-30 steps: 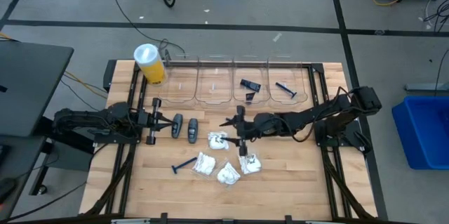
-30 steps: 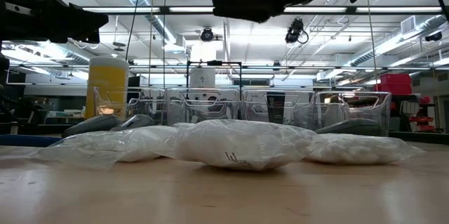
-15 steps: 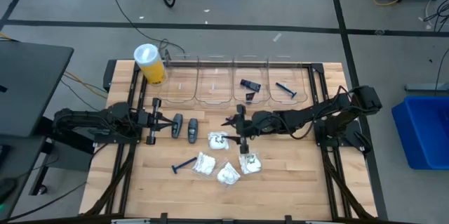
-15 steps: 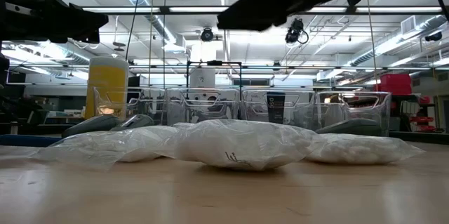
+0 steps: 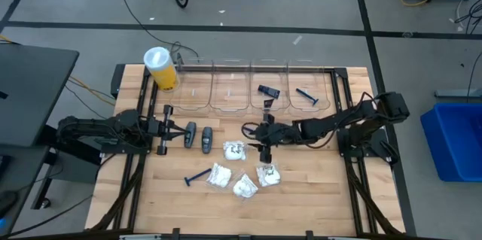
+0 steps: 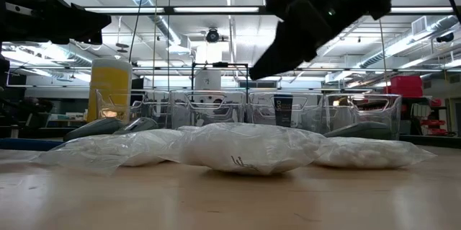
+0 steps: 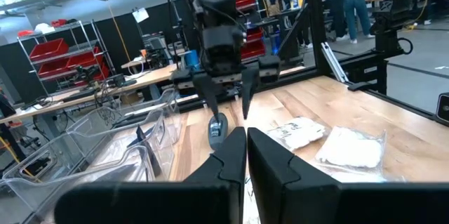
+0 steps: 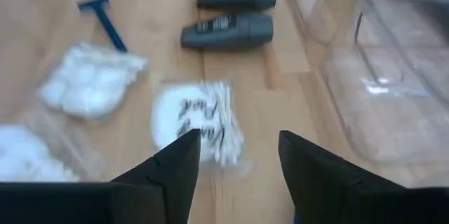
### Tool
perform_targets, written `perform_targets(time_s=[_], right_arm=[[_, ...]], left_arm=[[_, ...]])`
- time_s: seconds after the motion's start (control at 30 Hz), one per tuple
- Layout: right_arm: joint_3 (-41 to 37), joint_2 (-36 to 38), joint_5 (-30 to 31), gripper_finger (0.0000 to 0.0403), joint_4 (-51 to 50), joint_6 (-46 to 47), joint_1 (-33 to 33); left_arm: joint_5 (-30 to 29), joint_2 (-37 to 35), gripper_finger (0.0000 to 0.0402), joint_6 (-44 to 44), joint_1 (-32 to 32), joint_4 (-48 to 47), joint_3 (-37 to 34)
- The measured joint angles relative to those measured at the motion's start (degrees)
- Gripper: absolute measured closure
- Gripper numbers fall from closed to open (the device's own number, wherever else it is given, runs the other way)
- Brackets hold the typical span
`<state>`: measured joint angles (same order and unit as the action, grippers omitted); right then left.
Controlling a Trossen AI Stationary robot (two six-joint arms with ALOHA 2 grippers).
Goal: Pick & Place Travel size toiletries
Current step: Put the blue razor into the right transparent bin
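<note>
Packets [image 5: 242,169] cluster on tabletop [image 5: 301,195] centre, razor [image 5: 198,176] at their 9 o'clock. We see right hand [image 5: 254,138] spread, empty, above one; left hand [image 5: 178,135] clenched, idle beside grey pieces [image 5: 199,137].

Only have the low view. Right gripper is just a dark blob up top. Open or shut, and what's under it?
Observer: Open and empty. The right gripper hangs over a printed white packet.
Operator: Left gripper?
Observer: The left gripper is shut, raised at the table's left side, pointing toward two dark grey pieces.
Operator: Any razor out on the table?
Observer: One blue razor, lying around the table's middle, left of the packets.
</note>
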<state>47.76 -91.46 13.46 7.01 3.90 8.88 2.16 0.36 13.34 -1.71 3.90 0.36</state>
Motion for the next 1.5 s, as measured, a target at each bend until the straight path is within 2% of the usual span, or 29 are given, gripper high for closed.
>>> perform_targets(time_s=[0.13, 0.37, 0.5, 0.63, 0.77, 1.03, 1.3, 1.5], right_arm=[[-3.6, 0.0, 0.78, 0.0177, 3.07, 0.69, 1.78], [-10.11, -0.01, 6.66, 0.0137, 12.78, 5.1, 3.58], [-13.75, -0.02, 9.21, 0.0124, 18.76, 4.88, 4.89], [-16.35, -0.02, 12.58, 0.0121, 20.49, 5.3, 5.89], [-16.56, -0.03, 13.5, 0.0127, 18.44, 7.08, 5.68], [-12.25, -1.67, 13.52, 0.014, 14.09, 8.7, 3.58], [-4.17, -4.15, 13.46, 0.015, -3.39, 15.86, 2.75], [-2.57, -4.15, 13.34, 0.0155, -4.62, 15.53, 1.71]], left_arm=[[-0.01, 0.0, 0.0377, 0.0, -0.01, -0.01, 0.0], [-0.01, 0.0, 0.0378, 0.0, 0.01, 0.01, 0.0], [-0.01, 0.0, 0.0377, 0.0, 0.02, -0.01, 0.0], [-0.01, 0.0, 0.0377, 0.0, 0.01, 0.01, 0.0], [-0.01, 0.0, 0.0377, -0.01, 0.01, -0.01, 0.0], [-0.01, 0.0, 0.0377, 0.0, -0.01, 0.01, 0.0], [-0.01, 0.02, 0.0377, 0.0, -0.01, -0.07, 0.0], [-0.01, 0.0, 0.0377, 0.0, 0.0, -0.08, 0.0]])
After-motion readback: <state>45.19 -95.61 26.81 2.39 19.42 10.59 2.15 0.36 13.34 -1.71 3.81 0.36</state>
